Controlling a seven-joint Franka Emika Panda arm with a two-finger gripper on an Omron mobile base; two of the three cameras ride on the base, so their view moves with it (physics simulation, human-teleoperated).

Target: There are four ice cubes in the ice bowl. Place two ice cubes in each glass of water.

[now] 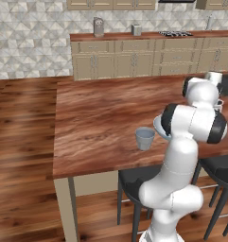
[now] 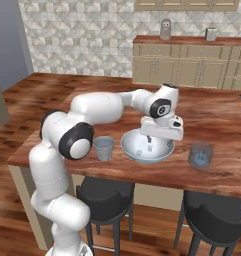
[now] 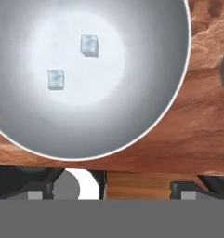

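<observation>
The ice bowl (image 2: 131, 149) stands near the table's front edge, between two glasses of water: one on its left (image 2: 104, 148) and one on its right (image 2: 200, 156). My gripper (image 2: 148, 141) hangs open just over the bowl's near rim, pointing down with nothing between its fingers. In the hand view the bowl's wall (image 3: 169, 93) curves around two ice cubes on its pale floor, one (image 3: 89, 45) further up than the other (image 3: 56, 79). The gripper (image 3: 111, 193) sits over the bowl's near rim. From the left base view my arm hides most of the bowl (image 1: 157, 125), and a glass (image 1: 144, 138) stands beside it.
Dark stools (image 2: 104, 196) are tucked under the table's front edge (image 2: 142, 186). Cabinets with a counter (image 2: 192, 62) run along the far wall. Bare wooden tabletop (image 1: 101, 113) stretches behind and to the left of the glasses.
</observation>
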